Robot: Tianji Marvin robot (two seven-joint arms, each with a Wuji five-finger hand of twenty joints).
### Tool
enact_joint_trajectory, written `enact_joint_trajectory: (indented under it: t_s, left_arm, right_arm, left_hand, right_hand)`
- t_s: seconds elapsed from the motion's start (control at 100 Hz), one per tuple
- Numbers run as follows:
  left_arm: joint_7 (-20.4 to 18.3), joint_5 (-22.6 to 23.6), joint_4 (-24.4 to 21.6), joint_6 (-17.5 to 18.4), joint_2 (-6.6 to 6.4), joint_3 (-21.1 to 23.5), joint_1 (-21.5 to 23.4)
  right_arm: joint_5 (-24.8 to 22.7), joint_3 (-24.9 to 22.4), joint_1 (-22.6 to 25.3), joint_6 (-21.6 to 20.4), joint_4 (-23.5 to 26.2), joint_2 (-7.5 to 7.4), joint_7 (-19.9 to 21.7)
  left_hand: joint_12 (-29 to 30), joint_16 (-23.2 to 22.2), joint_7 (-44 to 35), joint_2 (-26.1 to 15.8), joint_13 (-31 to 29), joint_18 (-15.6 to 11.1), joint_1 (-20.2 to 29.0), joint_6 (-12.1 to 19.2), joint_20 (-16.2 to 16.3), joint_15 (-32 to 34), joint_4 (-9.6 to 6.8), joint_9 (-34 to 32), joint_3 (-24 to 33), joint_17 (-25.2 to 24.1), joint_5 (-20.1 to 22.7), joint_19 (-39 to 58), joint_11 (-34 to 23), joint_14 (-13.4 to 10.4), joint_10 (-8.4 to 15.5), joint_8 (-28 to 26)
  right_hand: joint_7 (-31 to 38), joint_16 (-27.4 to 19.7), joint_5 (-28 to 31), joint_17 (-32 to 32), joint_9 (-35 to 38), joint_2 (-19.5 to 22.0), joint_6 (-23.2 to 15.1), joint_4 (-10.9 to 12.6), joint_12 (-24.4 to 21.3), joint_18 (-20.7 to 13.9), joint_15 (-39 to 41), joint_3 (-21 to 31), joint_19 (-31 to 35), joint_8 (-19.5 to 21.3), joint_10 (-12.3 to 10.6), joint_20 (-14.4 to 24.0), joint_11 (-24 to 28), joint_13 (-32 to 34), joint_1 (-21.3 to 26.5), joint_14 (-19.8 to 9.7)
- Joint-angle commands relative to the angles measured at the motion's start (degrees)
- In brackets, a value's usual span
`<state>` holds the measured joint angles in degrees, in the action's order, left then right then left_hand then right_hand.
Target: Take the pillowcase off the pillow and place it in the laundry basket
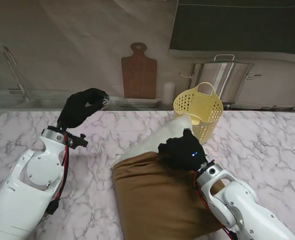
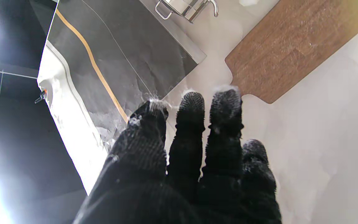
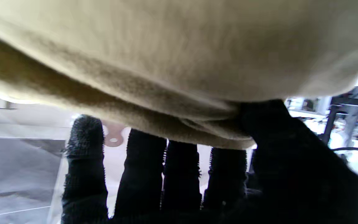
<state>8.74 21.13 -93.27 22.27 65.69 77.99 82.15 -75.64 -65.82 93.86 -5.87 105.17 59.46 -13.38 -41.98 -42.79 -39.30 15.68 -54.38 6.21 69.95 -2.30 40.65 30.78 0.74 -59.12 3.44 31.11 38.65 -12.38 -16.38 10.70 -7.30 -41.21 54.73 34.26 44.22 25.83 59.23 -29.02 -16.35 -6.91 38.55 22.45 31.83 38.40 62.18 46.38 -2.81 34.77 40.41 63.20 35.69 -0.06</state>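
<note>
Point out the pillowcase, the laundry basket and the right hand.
pillowcase (image 1: 152, 200), stand view, middle of the brown cloth.
laundry basket (image 1: 211, 117), stand view, yellow side wall.
right hand (image 1: 181, 150), stand view, back of the black glove.

The left hand (image 1: 82, 107) is hanging up high on the far left, fingers (image 2: 191, 124) straight and holding nothing. The right hand (image 1: 181, 150) is pinching soft cloth, near right.

Count, stand view. On the tabletop (image 1: 267, 135): one pillow (image 1: 160, 137), one brown pillowcase (image 1: 152, 200) partly on it, one yellow laundry basket (image 1: 198, 110) near the far edge. Beyond the far edge: one cutting board (image 1: 138, 75), one steel stockpot (image 1: 222, 80), one white cylinder (image 1: 169, 93). Black-gloved robot hands: two, left robot hand (image 1: 82, 107) and right robot hand (image 1: 181, 150).
</note>
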Motion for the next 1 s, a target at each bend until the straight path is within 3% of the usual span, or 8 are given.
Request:
enact_joint_trajectory:
  t_s: [0.0, 0.16, 0.22, 0.31, 0.49, 0.59, 0.8, 0.99]
  left_arm:
    - [-1.3, -0.3, 0.3, -0.4, 0.39, -0.4, -0.1]
    - [-2.0, -1.2, 0.2, -1.0, 0.33, -0.6, -0.1]
    - [-3.4, -2.0, 0.0, -1.5, 0.13, -0.7, -0.1]
    - [-6.3, -2.3, 0.2, -2.2, -0.47, -1.3, -0.4]
    - [-12.8, -1.6, 2.2, -4.8, -1.85, -4.3, -2.9]
    - [-15.9, -2.0, 4.2, -6.4, -2.29, -7.0, -5.1]
    - [-24.8, -8.3, 8.8, -10.6, -3.1, -12.4, -10.1]
    - [-31.6, -12.9, 12.0, -15.0, -3.74, -15.6, -13.1]
  right_arm:
    - [-0.9, 0.1, 0.0, -1.2, 0.3, 0.14, 0.1]
    - [0.7, -0.2, -0.4, -7.0, 0.1, 0.05, -0.7]
    - [1.8, -0.1, -0.9, -9.0, -0.3, 0.1, -1.0]
    - [3.9, 0.2, -2.7, -15.0, -2.0, 0.16, -2.1]
    - [7.9, 3.3, -7.3, -24.2, -6.5, 0.69, -5.2]
    - [8.5, 5.0, -9.0, -25.5, -7.7, 0.92, -6.5]
    - [9.4, 7.6, -12.0, -26.5, -9.5, 1.27, -7.5]
    - [9.4, 9.0, -13.9, -26.7, -10.7, 1.35, -8.0]
  left_hand:
    - [1.2, 0.8, 0.5, -2.8, 0.7, -1.4, 4.0, 1.0, 0.8, -0.8, -0.63, 1.6, 1.6, -1.2, -1.7, 79.5, 1.1, -1.4, 1.7, -0.3]
    - [3.6, 2.3, 2.9, -4.5, 1.6, -0.7, 4.0, 0.3, 0.3, -2.0, -0.53, 3.1, -0.7, -2.2, -1.7, 78.8, 1.1, -0.9, 1.4, 0.5]
    - [6.8, 3.5, 5.0, -5.2, 3.0, 0.4, 3.9, -0.2, -0.1, -3.3, -0.83, 5.4, -2.6, -3.8, -1.8, 77.4, 1.2, 0.0, -0.5, 1.0]
    - [19.4, 7.1, 11.9, -5.5, 7.4, 2.6, 0.8, -0.4, -1.2, -7.6, -0.89, 11.9, -3.7, -8.3, -3.0, 72.6, 3.2, 1.4, -1.7, 3.3]
    - [27.2, 15.0, 28.3, -8.8, 19.7, 5.8, -7.1, -0.7, -5.2, -16.8, -0.56, 27.9, -4.4, -17.5, -8.7, 60.2, 11.5, 2.7, -2.4, 11.9]
    - [30.3, 18.5, 31.6, -8.5, 25.6, 7.9, -9.5, -0.4, -6.6, -20.1, -0.52, 36.4, -4.6, -20.5, -12.7, 55.4, 14.8, 3.7, -2.4, 15.9]
    - [36.2, 22.1, 38.2, -4.2, 33.1, 7.9, -17.1, -4.3, -9.2, -21.5, -0.51, 50.6, -4.6, -22.4, -23.7, 48.2, 17.6, 7.3, -6.7, 22.1]
    - [38.5, 22.9, 39.4, -1.3, 33.8, 7.6, -23.0, -7.8, -10.1, -21.1, -0.13, 54.3, -5.3, -21.1, -27.6, 47.4, 18.4, 8.7, -10.7, 24.0]
  right_hand:
    - [2.2, 2.3, -0.2, 2.1, 1.8, -0.7, -1.6, -1.0, 0.7, -2.0, 3.6, 4.3, 2.4, -1.1, 1.0, 1.1, 3.8, 3.0, 0.2, -0.5]
    - [5.9, 4.5, 3.0, 4.4, 5.1, -0.8, 0.1, -1.2, 0.7, -4.4, 8.3, 2.6, 4.0, -5.2, 0.8, 0.8, 8.0, 5.6, -2.1, -0.3]
    - [7.2, 5.4, 3.3, 5.5, 5.8, -0.7, 0.9, -1.1, 1.3, -4.8, 10.4, 2.4, 4.9, -5.7, 1.4, 0.8, 9.8, 6.7, -2.3, -0.4]
    - [8.9, 6.7, 3.8, 8.9, 7.6, -1.3, 2.2, -0.5, 2.6, -5.9, 14.6, 3.7, 7.1, -6.1, 2.3, 0.7, 13.2, 9.6, -3.5, -1.2]
    - [11.1, 6.5, 3.0, 9.8, 7.2, -2.1, 1.7, -0.5, 3.1, -7.2, 14.3, 7.1, 7.0, -7.4, 1.8, -0.8, 14.3, 10.1, -5.1, -1.9]
    - [11.5, 6.4, 2.6, 9.6, 6.9, -2.1, 1.3, -0.8, 3.0, -7.5, 13.6, 7.4, 6.7, -8.1, 1.4, -1.2, 14.0, 9.8, -5.4, -2.0]
    - [11.7, 6.2, 2.2, 9.2, 6.5, -1.9, 0.5, -1.0, 2.7, -7.7, 12.5, 7.4, 6.1, -8.5, 0.9, -1.6, 13.5, 9.2, -5.6, -2.0]
    - [11.9, 6.1, 1.9, 9.1, 6.3, -1.7, 0.1, -1.2, 2.5, -7.8, 11.7, 7.3, 5.9, -8.7, 0.6, -1.8, 13.1, 9.1, -5.5, -2.2]
